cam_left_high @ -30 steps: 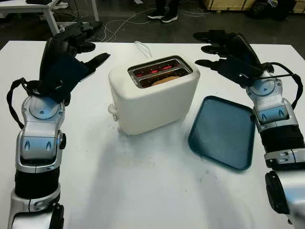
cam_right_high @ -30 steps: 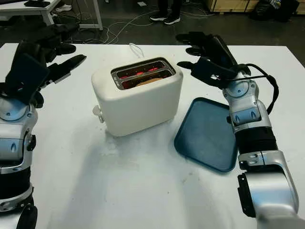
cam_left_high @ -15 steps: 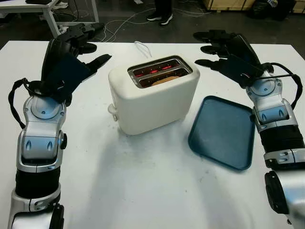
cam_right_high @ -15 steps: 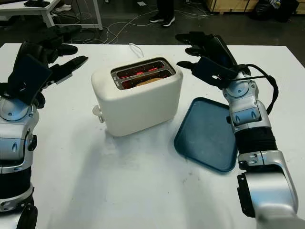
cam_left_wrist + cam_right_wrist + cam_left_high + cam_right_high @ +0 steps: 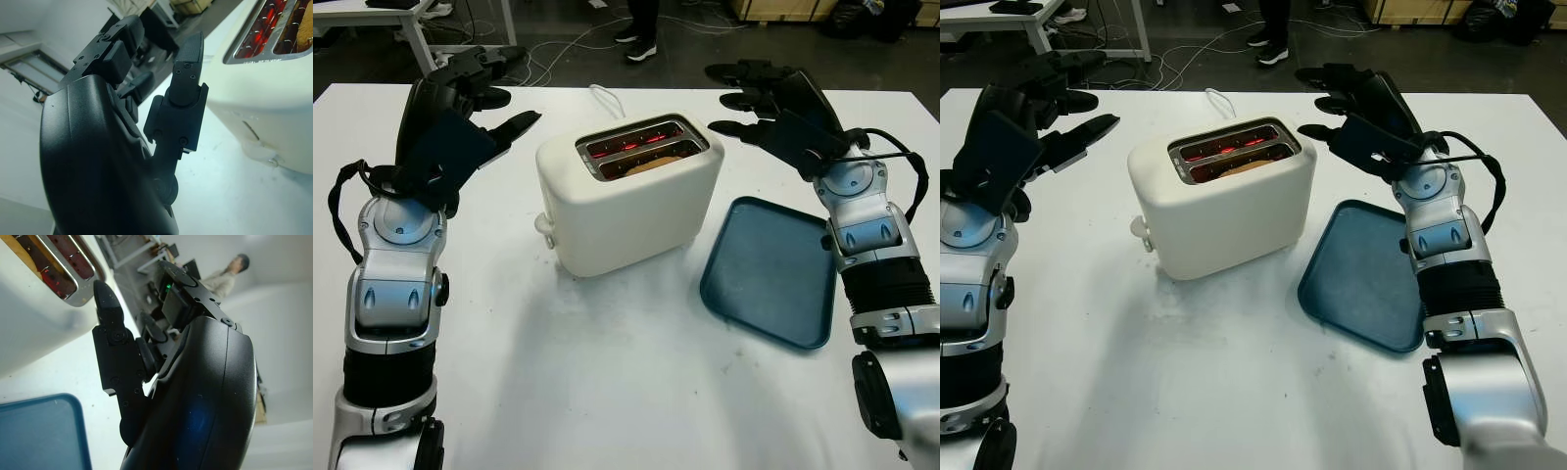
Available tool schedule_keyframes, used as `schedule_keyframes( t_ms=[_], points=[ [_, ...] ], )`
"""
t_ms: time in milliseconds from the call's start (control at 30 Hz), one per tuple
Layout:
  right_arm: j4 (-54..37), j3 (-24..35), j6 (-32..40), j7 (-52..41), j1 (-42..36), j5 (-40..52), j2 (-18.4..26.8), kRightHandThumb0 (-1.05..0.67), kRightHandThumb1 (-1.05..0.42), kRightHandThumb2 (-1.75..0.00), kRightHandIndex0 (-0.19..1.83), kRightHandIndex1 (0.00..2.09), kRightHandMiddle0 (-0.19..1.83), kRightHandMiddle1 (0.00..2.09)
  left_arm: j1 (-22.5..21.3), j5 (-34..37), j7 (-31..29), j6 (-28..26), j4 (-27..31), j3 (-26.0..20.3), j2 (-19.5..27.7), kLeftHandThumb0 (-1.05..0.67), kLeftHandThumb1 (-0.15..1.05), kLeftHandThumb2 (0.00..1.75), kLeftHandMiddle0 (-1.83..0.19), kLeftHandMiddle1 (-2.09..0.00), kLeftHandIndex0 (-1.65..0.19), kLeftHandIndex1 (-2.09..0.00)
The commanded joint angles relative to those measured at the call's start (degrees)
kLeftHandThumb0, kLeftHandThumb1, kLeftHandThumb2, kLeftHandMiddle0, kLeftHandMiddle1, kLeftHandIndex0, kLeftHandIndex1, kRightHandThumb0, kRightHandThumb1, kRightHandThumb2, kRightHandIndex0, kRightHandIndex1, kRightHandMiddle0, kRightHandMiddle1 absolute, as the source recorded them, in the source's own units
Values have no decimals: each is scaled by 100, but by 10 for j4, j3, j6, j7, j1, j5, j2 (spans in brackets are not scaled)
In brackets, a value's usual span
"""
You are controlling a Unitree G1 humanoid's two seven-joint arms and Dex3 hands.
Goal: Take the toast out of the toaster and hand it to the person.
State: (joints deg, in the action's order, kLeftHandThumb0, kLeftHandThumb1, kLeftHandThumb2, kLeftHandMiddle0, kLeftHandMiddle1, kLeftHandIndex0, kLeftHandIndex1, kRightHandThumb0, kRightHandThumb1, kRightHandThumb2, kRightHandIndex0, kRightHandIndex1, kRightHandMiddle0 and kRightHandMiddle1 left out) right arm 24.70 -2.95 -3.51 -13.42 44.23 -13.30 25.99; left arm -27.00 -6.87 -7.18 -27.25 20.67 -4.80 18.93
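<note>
The toast sits low in the nearer slot of the white toaster mid-desk, long axis along the slot. Beyond, the right robot hand hovers empty, nearer the slot than the empty left robot hand

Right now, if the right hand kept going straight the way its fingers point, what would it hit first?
Probably the toaster. The open right hand hovers beside the toaster's top corner, fingers aimed toward it. Depth is unclear, so it might pass just behind the far edge instead.
</note>
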Motion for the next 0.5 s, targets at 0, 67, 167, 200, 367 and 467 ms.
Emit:
schedule_keyframes(
  t_ms=[0,67,167,200,367,467],
  points=[
    [-6,3,6,1,-8,4,-2,-33,-92,0,67,0,61,0,-9,-4,-1,1,5,1,6,-41,91,4,-13,-102,-50,-21],
    [-6,1,1,2,-9,1,0,-33,-92,0,68,0,61,0,-10,-4,-2,-3,6,2,6,-40,91,4,-13,-102,-50,-22],
    [-5,0,2,0,-9,0,1,-34,-92,0,67,0,61,0,-9,-2,-3,5,2,0,7,-40,91,4,-13,-102,-50,-22],
    [-5,0,2,0,-9,0,0,-34,-92,0,67,0,61,0,-9,-2,-3,3,2,0,6,-40,91,4,-13,-102,-49,-23],
    [-8,0,6,2,-9,0,-1,-34,-92,0,68,0,62,0,-9,-3,-2,1,5,1,5,-40,91,4,-13,-102,-49,-24],
    [-4,2,3,1,-7,3,-3,-34,-91,0,67,0,62,0,-8,1,-4,7,3,-1,4,-40,91,4,-13,-103,-48,-25]
  ],
)
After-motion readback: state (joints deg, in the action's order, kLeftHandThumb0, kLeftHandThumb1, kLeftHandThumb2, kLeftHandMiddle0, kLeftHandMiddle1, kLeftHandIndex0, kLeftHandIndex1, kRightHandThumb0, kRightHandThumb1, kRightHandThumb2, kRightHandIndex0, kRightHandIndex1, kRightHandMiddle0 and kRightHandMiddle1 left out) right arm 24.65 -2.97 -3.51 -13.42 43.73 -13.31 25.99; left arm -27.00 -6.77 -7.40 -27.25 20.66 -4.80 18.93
